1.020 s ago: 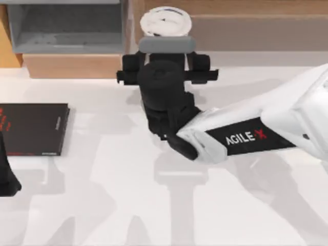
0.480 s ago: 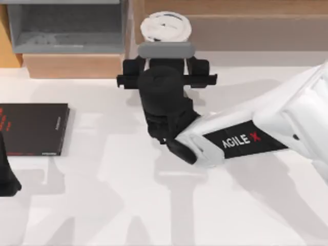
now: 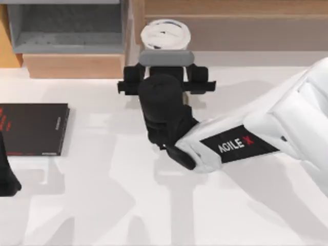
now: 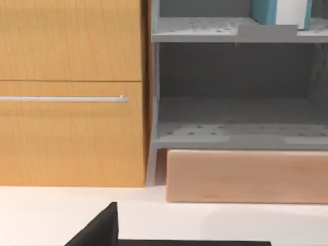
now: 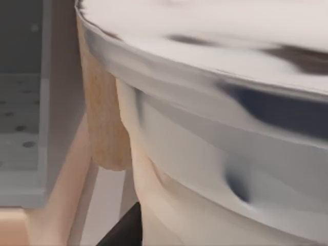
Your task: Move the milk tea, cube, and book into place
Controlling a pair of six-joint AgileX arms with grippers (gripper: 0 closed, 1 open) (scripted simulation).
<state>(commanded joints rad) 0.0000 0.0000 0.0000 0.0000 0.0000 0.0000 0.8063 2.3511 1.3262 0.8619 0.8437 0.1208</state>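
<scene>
The milk tea (image 3: 165,34) stands at the back of the table (image 3: 154,205), just right of the grey shelf unit (image 3: 66,31) and out in front of the wooden ledge; the right gripper (image 3: 165,60) sits directly in front of the cup, its white lid (image 5: 215,56) looming close in the right wrist view; whether its fingers clasp the cup I cannot tell. The teal book (image 4: 281,11) stands on the shelf unit's upper level; a thin black book (image 3: 32,128) lies below the unit; the left arm (image 3: 7,174) rests beside it.
</scene>
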